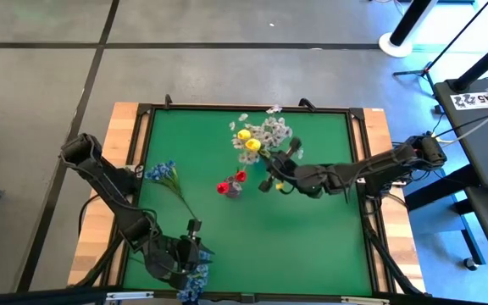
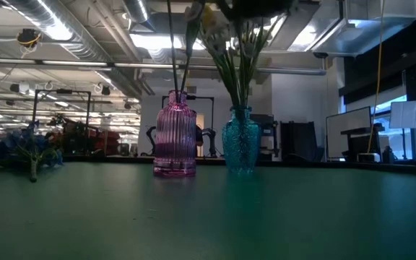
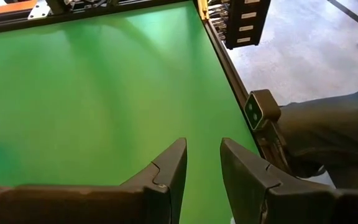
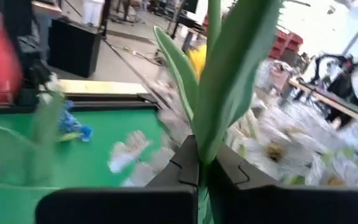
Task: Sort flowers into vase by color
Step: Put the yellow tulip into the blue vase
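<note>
Green plastic, stiff and blade-shaped, fills our right wrist view: the right pincer [image 4: 199, 180] is closed tight on a flower stem [image 4: 219, 93], its leaves rising straight out from between the fingers, so the stem's long axis runs upright across the pincer. Beyond the leaves a yellow bud [image 4: 197, 59] shows, and around it a blurred mass of papery white blossoms [image 1: 271, 134].

From above, the right pincer [image 1: 276, 175] sits just beside the teal vase [image 2: 241, 148], which already carries yellow tulip buds [image 1: 248, 140] and the white sprays. That is the relation our next move turns on, in our judgement: the vase mouth lies below the held stem, so the stem should stay upright as it goes in. The pink ribbed vase [image 2: 175, 143], glassy and bottle-shaped, stands near the teal one and holds the red buds [image 1: 230, 183].

Farther from this pincer, the left pincer [image 3: 202, 177] hangs over bare green felt surface [image 3: 104, 87], fingers parted and holding nothing that we can see. A blue spray [image 1: 195, 280] lies just beside it at the near edge, and another blue spray [image 1: 163, 174] with its thin stem slanting across the surface lies farther on; the left arm is nearer both.
</note>
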Motion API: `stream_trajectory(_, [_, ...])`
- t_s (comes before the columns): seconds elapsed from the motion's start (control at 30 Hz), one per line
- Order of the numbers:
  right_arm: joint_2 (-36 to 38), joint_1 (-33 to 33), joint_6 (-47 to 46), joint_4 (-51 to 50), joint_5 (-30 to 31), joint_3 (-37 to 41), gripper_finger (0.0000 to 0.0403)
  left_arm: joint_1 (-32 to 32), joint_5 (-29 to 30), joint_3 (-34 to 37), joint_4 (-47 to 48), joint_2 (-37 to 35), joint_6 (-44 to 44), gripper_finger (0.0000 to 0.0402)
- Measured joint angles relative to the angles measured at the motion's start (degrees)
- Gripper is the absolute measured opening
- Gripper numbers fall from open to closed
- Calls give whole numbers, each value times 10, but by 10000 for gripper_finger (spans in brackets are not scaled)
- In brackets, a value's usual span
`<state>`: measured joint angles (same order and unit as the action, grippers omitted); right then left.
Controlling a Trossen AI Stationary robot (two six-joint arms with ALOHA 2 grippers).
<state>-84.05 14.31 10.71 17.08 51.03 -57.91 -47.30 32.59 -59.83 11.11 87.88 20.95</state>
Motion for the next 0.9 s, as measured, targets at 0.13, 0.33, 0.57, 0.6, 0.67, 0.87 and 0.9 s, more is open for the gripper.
stream_trajectory(0.13, [0,-20,-38,-2,0,18,11,3,9,0,0,0,0,94])
stream_trajectory(0.33, [0,-44,-119,-14,-15,37,13,6,40,0,0,0,0,94])
stream_trajectory(0.57, [0,-46,-150,-27,-22,43,30,11,41,0,0,0,10,94])
stream_trajectory(0.6, [0,-46,-152,-32,-26,43,40,13,41,0,0,0,11,94])
stream_trajectory(0.67, [0,-46,-155,-42,-30,43,67,18,40,0,1,0,13,94])
stream_trajectory(0.87, [24,-45,-156,-69,-32,42,162,34,29,0,41,-5,42,94])
stream_trajectory(0.9, [34,-45,-159,-77,-34,42,177,37,26,-1,59,-6,53,94])
